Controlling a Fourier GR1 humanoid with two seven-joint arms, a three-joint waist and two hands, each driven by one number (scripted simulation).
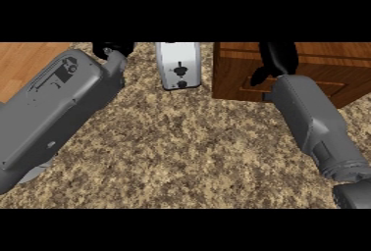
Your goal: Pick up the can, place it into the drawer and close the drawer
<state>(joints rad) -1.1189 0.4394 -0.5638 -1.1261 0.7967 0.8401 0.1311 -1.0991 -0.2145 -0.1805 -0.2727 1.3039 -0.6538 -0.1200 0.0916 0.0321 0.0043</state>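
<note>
The right hand (278, 58) reaches over the wooden drawer unit (340, 73) at the counter's (188, 147) far right edge; whether it is wide or narrow cannot be told. The left hand (112, 49) sits mostly cut off at the upper edge. A toaster (178, 64) stands between them. The can is not visible.

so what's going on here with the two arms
The robot's right hand is up against the front of the brown wooden drawer unit at the far right of the speckled stone counter. The left hand shows only partly at the upper edge, beside a white toaster. No can is visible, and the drawer front looks closed or nearly so.
</note>
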